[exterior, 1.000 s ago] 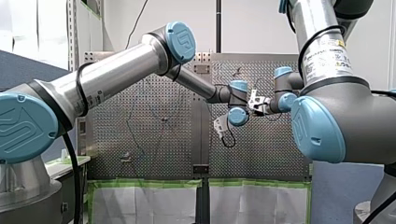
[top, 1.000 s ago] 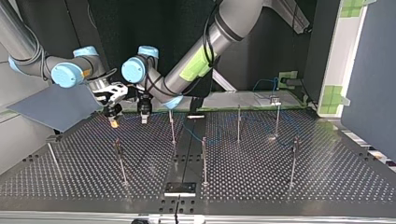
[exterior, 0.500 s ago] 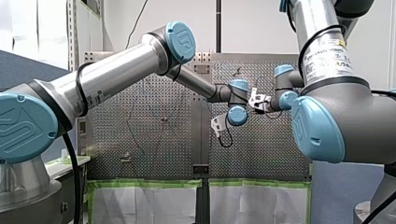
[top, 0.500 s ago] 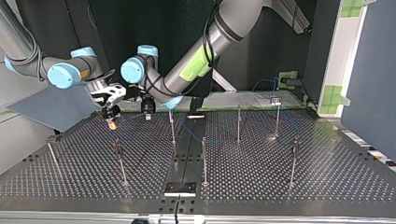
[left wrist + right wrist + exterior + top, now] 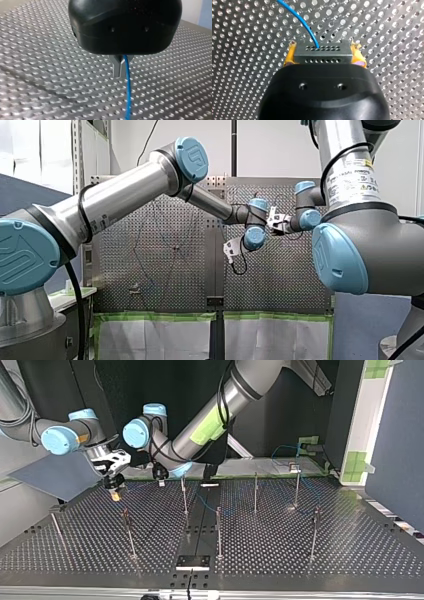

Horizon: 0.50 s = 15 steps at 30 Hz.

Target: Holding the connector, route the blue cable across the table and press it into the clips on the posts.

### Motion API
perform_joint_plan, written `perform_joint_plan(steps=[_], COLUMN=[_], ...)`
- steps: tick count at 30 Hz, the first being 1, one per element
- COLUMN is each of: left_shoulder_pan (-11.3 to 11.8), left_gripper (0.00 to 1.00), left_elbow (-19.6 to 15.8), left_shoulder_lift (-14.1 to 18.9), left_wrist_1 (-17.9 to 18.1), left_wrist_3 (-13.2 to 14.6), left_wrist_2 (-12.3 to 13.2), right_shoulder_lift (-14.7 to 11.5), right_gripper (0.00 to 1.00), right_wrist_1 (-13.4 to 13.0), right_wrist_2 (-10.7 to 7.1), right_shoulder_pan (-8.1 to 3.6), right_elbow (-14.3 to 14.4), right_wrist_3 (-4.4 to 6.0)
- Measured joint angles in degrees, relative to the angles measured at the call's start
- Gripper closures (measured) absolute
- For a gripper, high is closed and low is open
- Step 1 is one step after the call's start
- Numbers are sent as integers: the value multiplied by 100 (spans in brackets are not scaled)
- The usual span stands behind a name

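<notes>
In the right wrist view my right gripper [image 5: 323, 48] is shut on a grey connector [image 5: 322, 55], its yellow pads [image 5: 289, 56] pressed against both ends. A blue cable [image 5: 298, 18] leaves the connector's face. In the left wrist view my left gripper [image 5: 120, 71] has its metal fingers shut on the blue cable [image 5: 128, 97], which runs on over the perforated table [image 5: 50, 75]. In the top view both grippers hang low over the table's back left, my right gripper [image 5: 115, 492] left of my left gripper [image 5: 160, 481]. The blue cable [image 5: 207, 502] lies between the middle posts.
Several thin clip posts stand on the table, among them post [image 5: 184, 496], post [image 5: 218, 532] and post [image 5: 128, 532]. A grey panel [image 5: 55, 475] leans at the top view's left. A black plate [image 5: 192, 561] sits at the near edge. A cable loop [image 5: 282, 451] lies at the back.
My left wrist has shifted slightly toward the table's back left in the top view. My left gripper has drawn nearer the back edge, and my right gripper has risen a little.
</notes>
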Motion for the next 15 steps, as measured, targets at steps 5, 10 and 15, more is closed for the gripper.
perform_joint_plan(steps=[5,10,15], left_shoulder_pan=[-32,-65,-71], left_gripper=[100,100,100], left_elbow=[-1,-1,-2], left_shoulder_lift=[233,356,429], left_wrist_1=[-72,-140,-189], left_wrist_3=[-11,-12,-23], left_wrist_2=[-38,-84,-215], right_shoulder_lift=[-143,-369,-609], right_gripper=[100,100,100], right_wrist_1=[162,273,367], right_wrist_2=[-6,-21,-80], right_shoulder_pan=[13,15,8], right_elbow=[0,0,0], right_wrist_3=[6,45,156])
